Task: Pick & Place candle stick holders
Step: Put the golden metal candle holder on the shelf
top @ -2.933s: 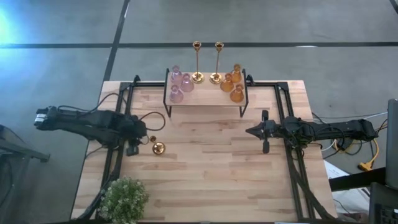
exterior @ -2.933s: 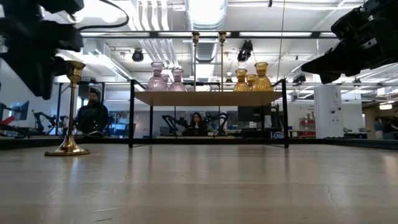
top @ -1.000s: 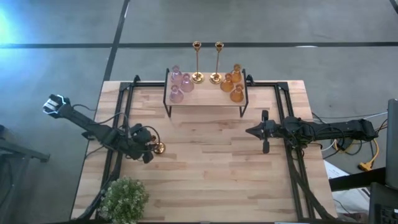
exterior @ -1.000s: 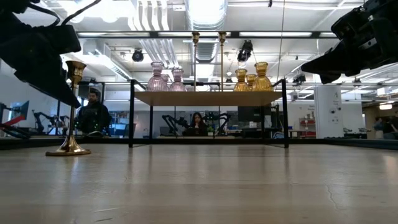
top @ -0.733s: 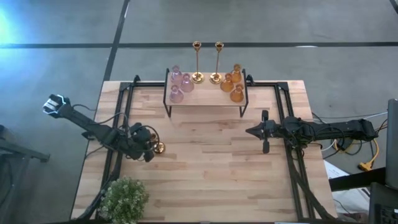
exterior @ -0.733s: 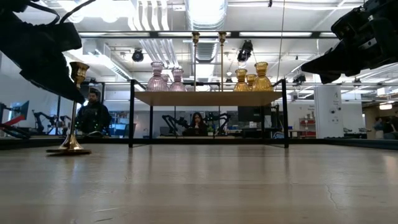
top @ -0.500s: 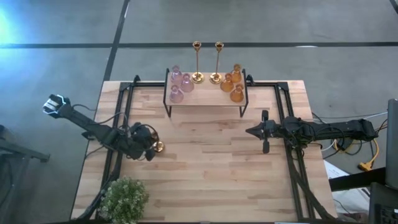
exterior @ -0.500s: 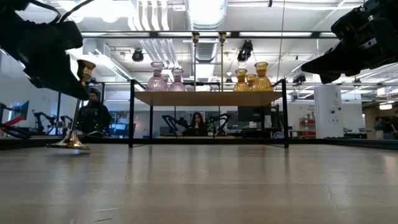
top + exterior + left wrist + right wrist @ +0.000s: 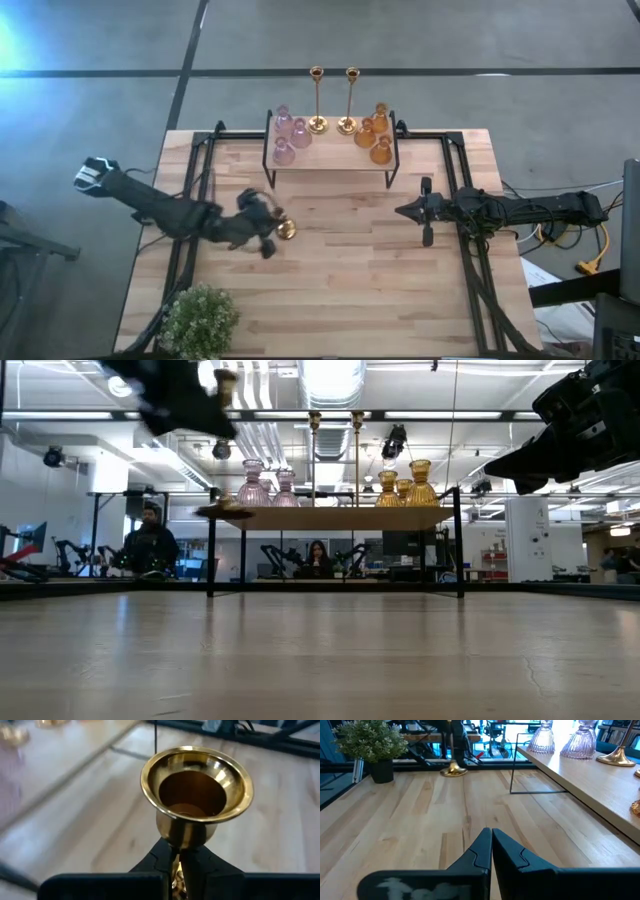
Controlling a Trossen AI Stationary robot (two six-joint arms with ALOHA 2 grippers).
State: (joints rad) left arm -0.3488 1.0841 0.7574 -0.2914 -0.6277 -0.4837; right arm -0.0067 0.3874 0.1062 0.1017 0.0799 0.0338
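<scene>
Because my left gripper (image 9: 176, 865) is clamped on its thin stem, the gold candle stick holder (image 9: 285, 229) hangs lifted near the shelf (image 9: 330, 160); my right gripper (image 9: 402, 211) waits closed beside it.

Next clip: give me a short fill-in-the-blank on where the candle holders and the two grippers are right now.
1. The left gripper is shut on a ____ candle stick holder.
2. On the raised shelf, the pink glass holders number ____.
3. The amber glass holders stand on the shelf's ____ half in the high view.
4. The right gripper is shut and holds ____.

Missing words: gold; three; right; nothing
</scene>
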